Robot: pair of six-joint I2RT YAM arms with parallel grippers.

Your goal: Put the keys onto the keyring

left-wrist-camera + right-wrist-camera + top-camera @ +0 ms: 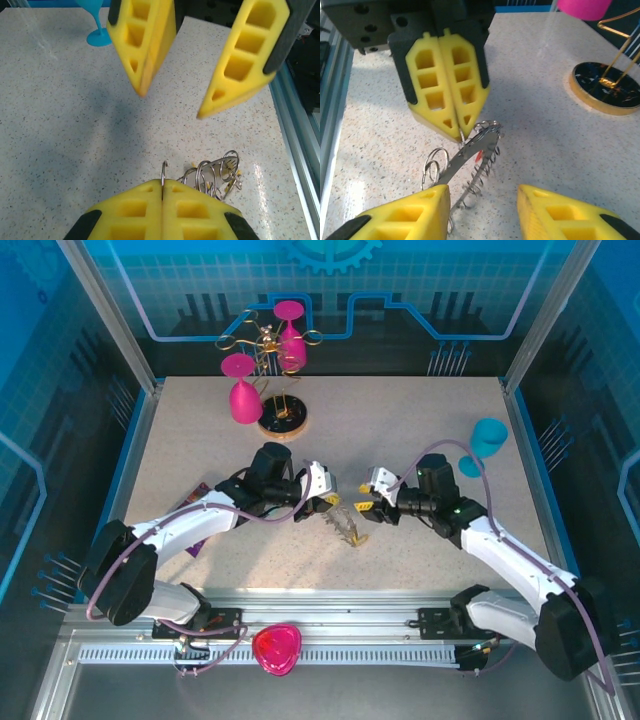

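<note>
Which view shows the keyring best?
Right wrist: the keyring, tilted, centre frame, clips distinct, one caught in the shut left gripper. In left wrist that gripper half hides the keyring; in top external it is a small glint.

- Two hands: the left hand and the right hand.
- One keyring.
- Two pink glasses: the near pink glass and the far pink glass.
- One teal glass.
- One gold wire stand.
- One pink heart-shaped dish.
</note>
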